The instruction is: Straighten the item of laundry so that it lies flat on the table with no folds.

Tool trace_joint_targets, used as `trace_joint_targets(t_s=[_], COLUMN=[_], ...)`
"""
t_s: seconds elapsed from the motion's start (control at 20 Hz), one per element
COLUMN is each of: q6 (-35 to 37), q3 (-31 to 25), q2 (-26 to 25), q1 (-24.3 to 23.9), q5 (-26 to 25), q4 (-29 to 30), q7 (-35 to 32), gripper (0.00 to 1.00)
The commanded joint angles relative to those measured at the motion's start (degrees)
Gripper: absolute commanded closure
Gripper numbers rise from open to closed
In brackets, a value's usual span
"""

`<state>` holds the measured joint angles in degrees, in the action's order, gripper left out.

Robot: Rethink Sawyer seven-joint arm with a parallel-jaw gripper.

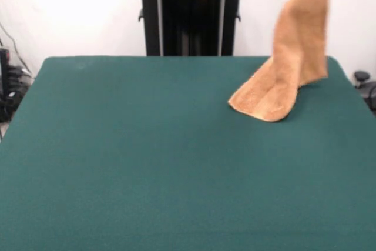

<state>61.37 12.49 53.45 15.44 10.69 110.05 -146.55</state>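
While the orange-tan terry towel [288, 69] hangs lifted at roughly the two o'clock position of the front view, only its lower end rests on the green felt worktop [147, 163]. That lower end spreads into a rounded, slightly creased flap lying on the cloth near the far right corner of the worktop. From there the fabric rises steeply as a narrow, folded column toward the upper right, and its top runs out of the picture at the upper edge. A second fold of the fabric hangs down the right side of the column, ending over the worktop's far right part. The hand itself does not appear (its state cannot be told from this view). At twelve o'clock stands the black pedestal [191, 19] with a strip of red at its top, against a white wall. Dark cables and equipment sit at nine o'clock, beyond the worktop's left edge.
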Motion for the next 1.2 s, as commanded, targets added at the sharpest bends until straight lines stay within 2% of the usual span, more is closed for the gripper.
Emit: trace_joint_targets(t_s=[0.05,0.3,0.5,0.8,1.2], q6=[7.6,13.4,17.8,24.9,28.5], q3=[-5.6,-12.1,-16.2,-19.3,-19.4], q2=[6.3,3.6,0.3,-1.3,0.7], q1=[-18.9,-32.7,-38.8,-39.8,-37.4], q5=[-12.0,-20.1,-25.0,-28.6,-29.0], q4=[7.3,0.1,-7.5,-15.4,-16.7], q7=[37.3,48.0,52.4,52.8,48.2], gripper=[1.00,1.00,1.00,1.00,1.00])
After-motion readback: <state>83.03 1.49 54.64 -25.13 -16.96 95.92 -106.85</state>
